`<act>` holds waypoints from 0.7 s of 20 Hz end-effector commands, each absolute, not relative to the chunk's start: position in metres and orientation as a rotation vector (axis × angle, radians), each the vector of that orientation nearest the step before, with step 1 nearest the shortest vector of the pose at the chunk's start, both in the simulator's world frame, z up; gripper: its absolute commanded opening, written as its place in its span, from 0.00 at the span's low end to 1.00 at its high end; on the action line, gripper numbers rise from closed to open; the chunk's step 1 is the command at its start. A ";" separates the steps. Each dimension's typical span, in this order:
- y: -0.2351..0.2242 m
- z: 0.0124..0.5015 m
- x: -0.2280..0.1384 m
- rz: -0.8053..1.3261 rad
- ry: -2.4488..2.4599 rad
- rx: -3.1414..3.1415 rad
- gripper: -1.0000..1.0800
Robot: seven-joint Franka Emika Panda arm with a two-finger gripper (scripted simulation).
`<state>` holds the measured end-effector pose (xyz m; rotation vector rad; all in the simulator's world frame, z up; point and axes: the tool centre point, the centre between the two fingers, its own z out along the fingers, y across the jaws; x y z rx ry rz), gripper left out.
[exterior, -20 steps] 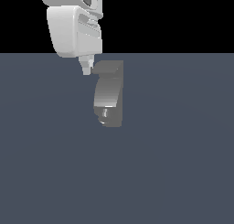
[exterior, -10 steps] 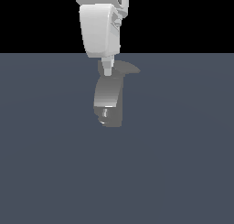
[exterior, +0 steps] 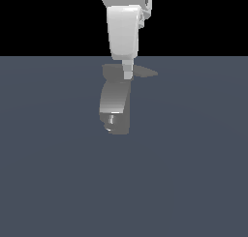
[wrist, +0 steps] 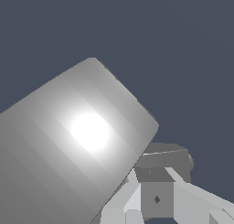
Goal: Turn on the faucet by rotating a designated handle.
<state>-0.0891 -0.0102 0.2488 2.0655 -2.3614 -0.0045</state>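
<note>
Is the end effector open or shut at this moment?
Cannot tell. In the exterior view the end effector shows as one narrow tip in front of the handle; the wrist view shows no clear gap either.

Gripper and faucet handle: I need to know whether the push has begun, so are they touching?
Cannot tell. In the exterior view the gripper overlaps the handle, so no gap or contact shows; the wrist view doesn't settle it.

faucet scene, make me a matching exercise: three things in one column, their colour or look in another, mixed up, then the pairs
Things:
1. faucet
2. handle
3. end effector

Looks:
a. white, coming down from above
b. flat dull grey, tapering to a point on the exterior view's right
c. shiny curved grey column with a darker rounded end

Pairs: 1-c, 2-b, 3-a
</note>
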 end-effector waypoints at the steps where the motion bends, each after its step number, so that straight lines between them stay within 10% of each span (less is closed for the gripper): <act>1: -0.025 0.249 -0.080 0.000 -2.375 2.057 0.00; 14: -0.079 0.249 -0.048 0.000 -2.387 2.043 0.00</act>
